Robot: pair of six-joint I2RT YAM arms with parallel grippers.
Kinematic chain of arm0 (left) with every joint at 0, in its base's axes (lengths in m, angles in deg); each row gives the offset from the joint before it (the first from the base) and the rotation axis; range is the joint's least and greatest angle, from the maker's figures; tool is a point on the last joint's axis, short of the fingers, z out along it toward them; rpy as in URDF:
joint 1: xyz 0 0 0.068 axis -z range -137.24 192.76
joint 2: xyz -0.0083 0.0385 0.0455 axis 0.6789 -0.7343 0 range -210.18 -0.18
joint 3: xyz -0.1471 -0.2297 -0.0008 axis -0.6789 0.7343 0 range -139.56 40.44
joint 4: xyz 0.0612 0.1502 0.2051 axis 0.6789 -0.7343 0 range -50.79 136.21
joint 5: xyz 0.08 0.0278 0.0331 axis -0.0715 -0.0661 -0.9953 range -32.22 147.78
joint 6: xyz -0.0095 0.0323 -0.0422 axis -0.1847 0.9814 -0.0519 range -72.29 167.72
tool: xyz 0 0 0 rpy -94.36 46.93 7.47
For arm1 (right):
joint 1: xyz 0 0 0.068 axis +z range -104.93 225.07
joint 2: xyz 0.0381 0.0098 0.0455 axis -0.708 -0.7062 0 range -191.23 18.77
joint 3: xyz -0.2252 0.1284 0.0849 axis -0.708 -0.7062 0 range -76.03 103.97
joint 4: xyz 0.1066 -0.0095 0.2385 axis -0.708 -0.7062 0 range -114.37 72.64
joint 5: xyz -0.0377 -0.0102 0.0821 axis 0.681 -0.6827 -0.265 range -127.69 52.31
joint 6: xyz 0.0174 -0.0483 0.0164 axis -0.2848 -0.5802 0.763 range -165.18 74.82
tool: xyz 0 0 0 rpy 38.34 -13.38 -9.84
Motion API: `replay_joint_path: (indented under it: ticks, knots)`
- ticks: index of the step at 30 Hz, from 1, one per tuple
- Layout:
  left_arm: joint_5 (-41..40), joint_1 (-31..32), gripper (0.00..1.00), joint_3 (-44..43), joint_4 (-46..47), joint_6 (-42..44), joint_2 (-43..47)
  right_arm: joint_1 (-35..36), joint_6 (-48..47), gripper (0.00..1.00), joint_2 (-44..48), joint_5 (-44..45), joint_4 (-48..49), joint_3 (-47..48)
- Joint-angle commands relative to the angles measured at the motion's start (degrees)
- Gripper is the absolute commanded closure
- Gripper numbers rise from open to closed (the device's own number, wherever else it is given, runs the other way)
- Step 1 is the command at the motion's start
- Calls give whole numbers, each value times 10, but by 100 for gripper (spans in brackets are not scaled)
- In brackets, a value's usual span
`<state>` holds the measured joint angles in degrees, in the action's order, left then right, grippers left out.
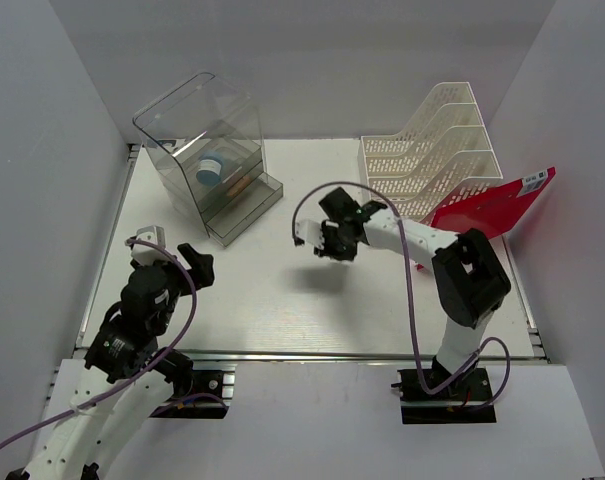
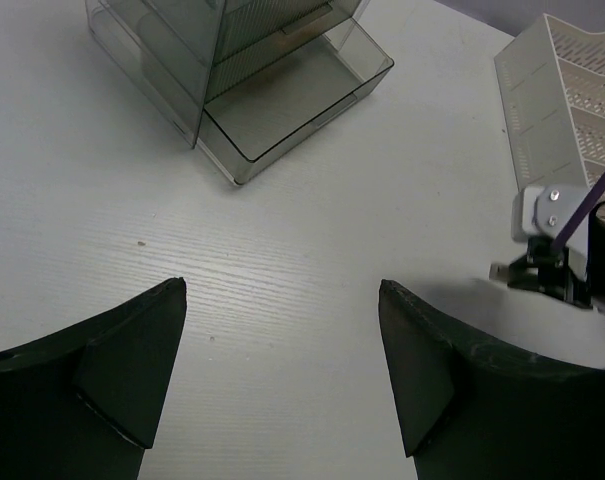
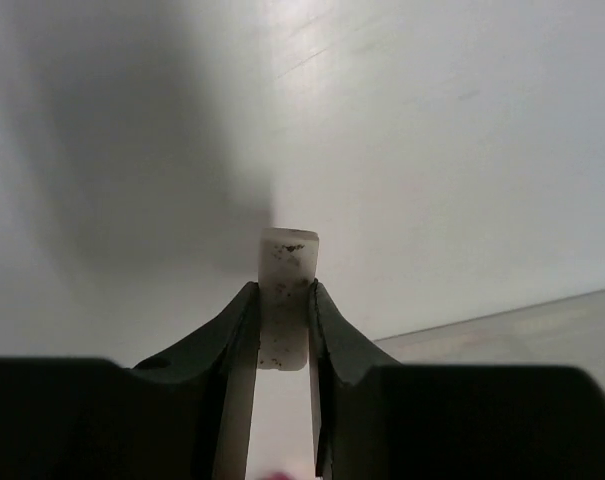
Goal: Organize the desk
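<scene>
My right pincer (image 3: 282, 300) pinches a small white speckled block (image 3: 288, 262) at the centre of its wrist view; my left pincer (image 2: 282, 340) stands spread over the white desk (image 2: 282, 230).

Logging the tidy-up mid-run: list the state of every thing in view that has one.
left gripper: open, empty, above the desk.
right gripper: shut on a small white block.
drawer box: bottom drawer pulled out, empty.
blue and white item: inside the drawer box.
file rack: upright, slots look empty.
red folder: outside the rack, beside it.
</scene>
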<state>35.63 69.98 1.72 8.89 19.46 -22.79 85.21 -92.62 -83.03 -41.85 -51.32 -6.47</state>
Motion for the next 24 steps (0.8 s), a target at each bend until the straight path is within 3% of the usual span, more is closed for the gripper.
replay_joint_path:
  ticks: [1, 6, 12, 24]
  knots:
    - [-12, 2, 13, 3, 1, -4, 8, 0, -91, 100, -34, 29, -52, 120]
    - [-9, 2, 13, 4, 4, -2, 7, 14, -126, 100, -100, 28, 4, 258]
    - [-6, 2, 13, 3, 5, -2, 6, 45, -207, 100, -127, 11, 184, 258]
    - [-3, 2, 13, 6, 9, -1, 20, 81, -314, 100, -244, 28, 425, 300]
